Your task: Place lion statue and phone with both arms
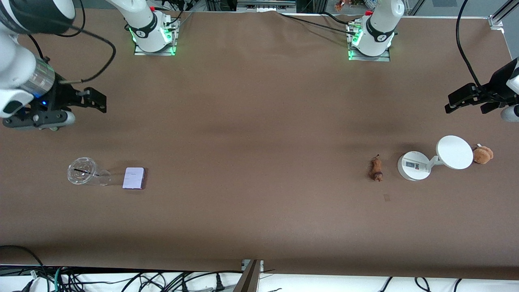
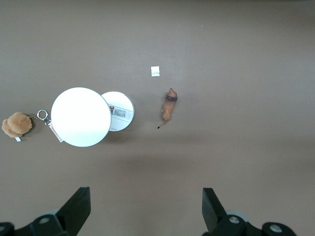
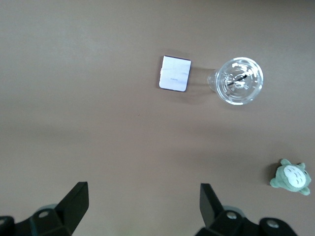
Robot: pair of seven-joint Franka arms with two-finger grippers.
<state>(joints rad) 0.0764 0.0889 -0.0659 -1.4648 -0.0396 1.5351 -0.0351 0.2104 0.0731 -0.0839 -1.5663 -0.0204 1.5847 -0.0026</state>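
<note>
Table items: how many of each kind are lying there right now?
Plush toys: 2, brown and grey-green
Figurines: 1, lion statue
Phones: 1, phone
Clear cups: 1
White stands: 1
Total: 6

So the table (image 1: 259,101) is covered w/ brown cloth. Near the right arm's end: the phone (image 1: 134,178) lying flat, right beside a clear glass (image 1: 85,172) standing upright. Toward the left arm's end: the lion statue (image 1: 376,168), lying near a white stand (image 1: 436,158) w/ a round base and a disc, and a brown plush toy (image 1: 482,154) near the disc's edge. Both grippers are up off the table w/ fingers spread: right gripper (image 1: 96,99) over bare cloth, left gripper (image 1: 460,99) same, right arm moving, left nearly still, well apart from everything.
</note>
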